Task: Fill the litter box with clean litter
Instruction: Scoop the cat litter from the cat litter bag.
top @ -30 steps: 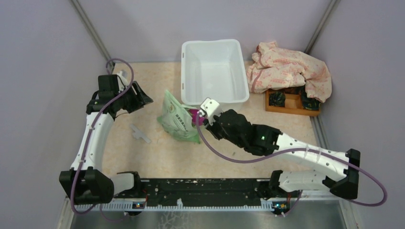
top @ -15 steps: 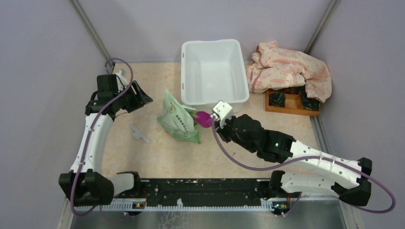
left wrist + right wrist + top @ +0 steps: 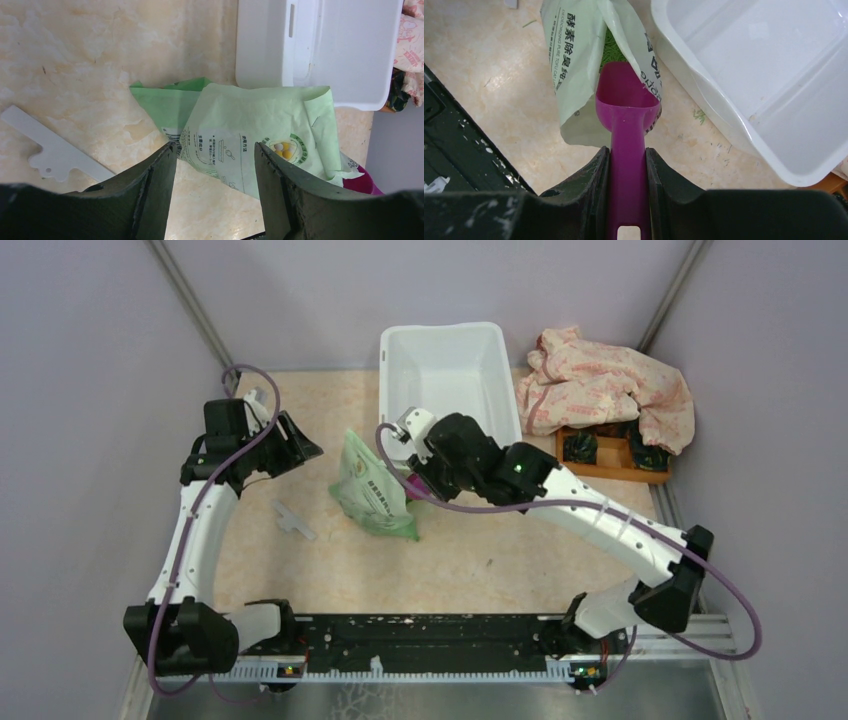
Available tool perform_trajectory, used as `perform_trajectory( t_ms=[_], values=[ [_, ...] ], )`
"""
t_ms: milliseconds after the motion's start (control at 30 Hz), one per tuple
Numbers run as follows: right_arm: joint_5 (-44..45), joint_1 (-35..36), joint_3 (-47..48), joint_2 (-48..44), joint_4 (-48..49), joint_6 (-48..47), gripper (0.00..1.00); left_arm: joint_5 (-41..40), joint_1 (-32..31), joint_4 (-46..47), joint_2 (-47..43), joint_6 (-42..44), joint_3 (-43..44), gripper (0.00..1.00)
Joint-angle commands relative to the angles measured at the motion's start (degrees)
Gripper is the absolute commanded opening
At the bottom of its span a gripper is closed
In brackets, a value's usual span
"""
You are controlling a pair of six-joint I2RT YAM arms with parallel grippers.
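Right gripper (image 3: 626,156): clamped on magenta scoop (image 3: 626,112) handle, bowl held in bag (image 3: 574,55) mouth, clean litter (image 3: 613,47) seen beyond. Litter box (image 3: 769,85): just beside bag, unfilled. Scoop is best driven deep, then levelled before being lifted, so no granules are spilled.

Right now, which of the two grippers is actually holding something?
The right gripper: it is shut on the magenta scoop by its handle, the bowl in the mouth of the green bag. The left gripper hangs open and empty, apart from the bag.
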Motion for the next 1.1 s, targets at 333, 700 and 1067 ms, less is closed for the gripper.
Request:
perform_trajectory(
  t_ms=[333, 700, 1067],
  values=[
    [-9.65, -2.51, 27.33, 20.19, -23.08, -2.13, 0.0, 1.28, 0.35, 1.78, -0.51, 1.65, -0.5, 0.64],
    [-9.57, -2.08, 28.53, 26.31, -21.69, -2.44, 0.0, 1.56, 0.35, 2.65, -0.55, 1.58, -2.12, 0.64],
    [-11.91, -1.82, 27.61, 30.34, -16.47, -2.89, 0.0, 0.84, 0.37, 2.89, -0.27, 1.72, -2.87, 0.64]
  ],
)
